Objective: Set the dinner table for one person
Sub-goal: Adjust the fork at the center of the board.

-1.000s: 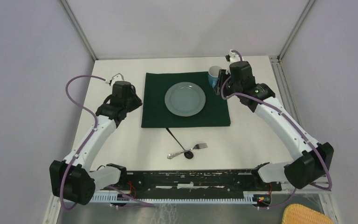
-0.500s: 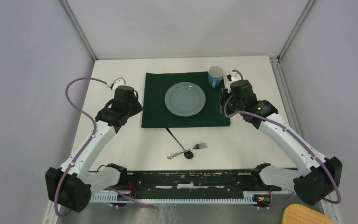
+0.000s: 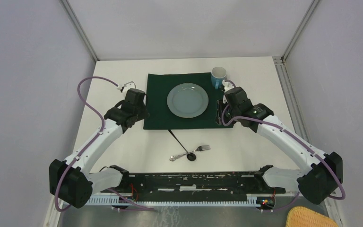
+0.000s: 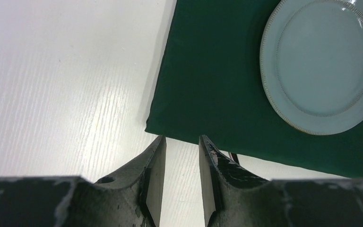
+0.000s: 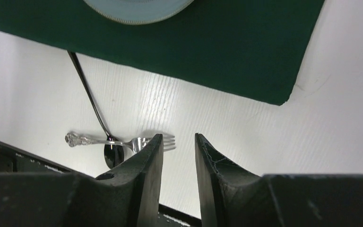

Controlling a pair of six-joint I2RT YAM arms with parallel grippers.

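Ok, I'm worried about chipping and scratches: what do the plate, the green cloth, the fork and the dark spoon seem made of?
Plate: likely glazed ceramic; pale blue-grey, soft sheen, beaded rim.
Green cloth: matte fabric; soft, slightly thick edge.
Fork: polished metal; bright glints, ornate handle.
Spoon: glossy black; coated metal or plastic, unclear which.

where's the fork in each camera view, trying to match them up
top external: the fork lies low in the centre, below the cloth's near edge, crossing a dark spoon.
left wrist: not in it.
right wrist: the fork sits lower left, its tines partly hidden.
shared landmark: the dark green cloth, seen in all three views.
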